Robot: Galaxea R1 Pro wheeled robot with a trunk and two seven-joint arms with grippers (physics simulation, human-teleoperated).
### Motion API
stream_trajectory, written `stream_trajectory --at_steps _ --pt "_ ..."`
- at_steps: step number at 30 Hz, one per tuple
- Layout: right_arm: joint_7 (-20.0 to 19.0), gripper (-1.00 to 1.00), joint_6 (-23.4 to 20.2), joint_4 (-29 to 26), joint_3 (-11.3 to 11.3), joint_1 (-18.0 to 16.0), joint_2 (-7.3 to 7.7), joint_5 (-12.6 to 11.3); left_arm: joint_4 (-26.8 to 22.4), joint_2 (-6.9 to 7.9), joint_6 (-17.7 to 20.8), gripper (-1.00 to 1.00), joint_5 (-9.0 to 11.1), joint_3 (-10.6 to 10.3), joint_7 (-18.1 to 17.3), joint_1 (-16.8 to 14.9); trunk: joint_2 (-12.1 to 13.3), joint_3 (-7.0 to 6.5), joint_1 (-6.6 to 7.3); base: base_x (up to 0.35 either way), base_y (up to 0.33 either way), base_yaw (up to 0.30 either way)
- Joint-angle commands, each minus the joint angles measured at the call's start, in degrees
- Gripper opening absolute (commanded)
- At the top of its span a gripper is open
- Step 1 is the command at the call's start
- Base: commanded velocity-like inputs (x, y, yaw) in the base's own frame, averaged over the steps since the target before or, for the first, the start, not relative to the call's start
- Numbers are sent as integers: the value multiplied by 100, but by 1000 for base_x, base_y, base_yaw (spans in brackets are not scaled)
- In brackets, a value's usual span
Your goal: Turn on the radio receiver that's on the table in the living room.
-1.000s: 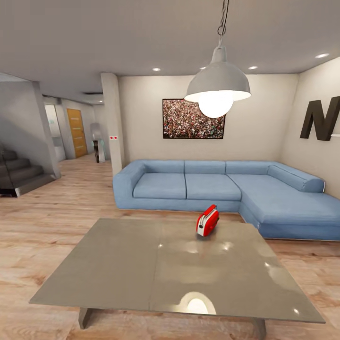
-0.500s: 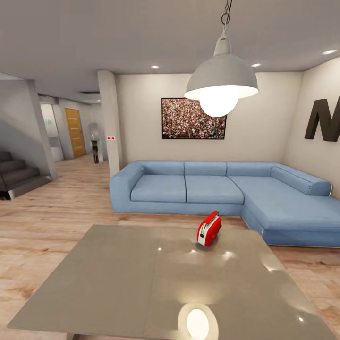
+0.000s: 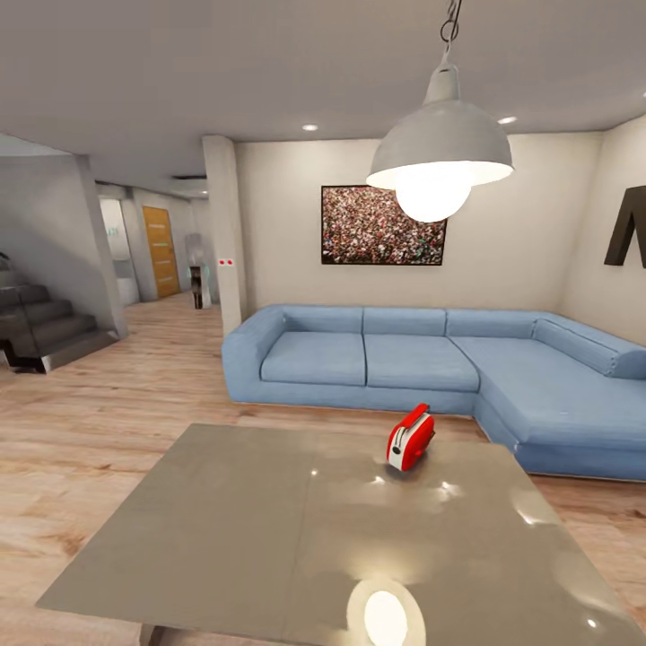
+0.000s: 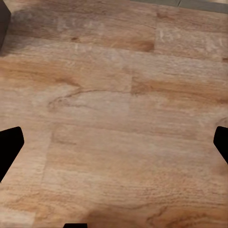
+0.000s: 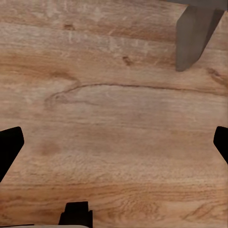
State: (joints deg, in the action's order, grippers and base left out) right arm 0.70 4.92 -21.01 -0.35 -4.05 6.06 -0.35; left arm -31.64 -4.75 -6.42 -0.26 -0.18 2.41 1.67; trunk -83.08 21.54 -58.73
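We see the left gripper (image 4: 114, 142) and right gripper (image 5: 114, 142) spread wide over wood floor (image 4: 114, 95), then the table (image 3: 224, 529) carrying the radio receiver (image 3: 411, 438) toward its far right, the blue sofa (image 3: 404, 359) beyond.

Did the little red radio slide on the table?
No. The radio receiver sits at the same spot beside the seam of the table; the camera moved.
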Motion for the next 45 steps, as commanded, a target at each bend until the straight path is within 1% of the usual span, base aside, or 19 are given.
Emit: stream_trajectory --at_steps 1,8,26,45 --pt "0 100 0 0 0 0 0 0 0 0 0 100 0 0 2 0 0 0 0 0 -72 7" --pt "0 100 0 0 0 0 0 0 0 0 0 100 0 0 2 0 0 0 0 0 -72 2" --pt "0 100 -1 0 0 0 0 0 0 0 0 100 0 0 5 0 0 0 0 0 -3 -7" --pt "0 100 0 0 0 0 0 0 0 0 -1 100 0 0 0 0 0 0 0 0 5 -258"
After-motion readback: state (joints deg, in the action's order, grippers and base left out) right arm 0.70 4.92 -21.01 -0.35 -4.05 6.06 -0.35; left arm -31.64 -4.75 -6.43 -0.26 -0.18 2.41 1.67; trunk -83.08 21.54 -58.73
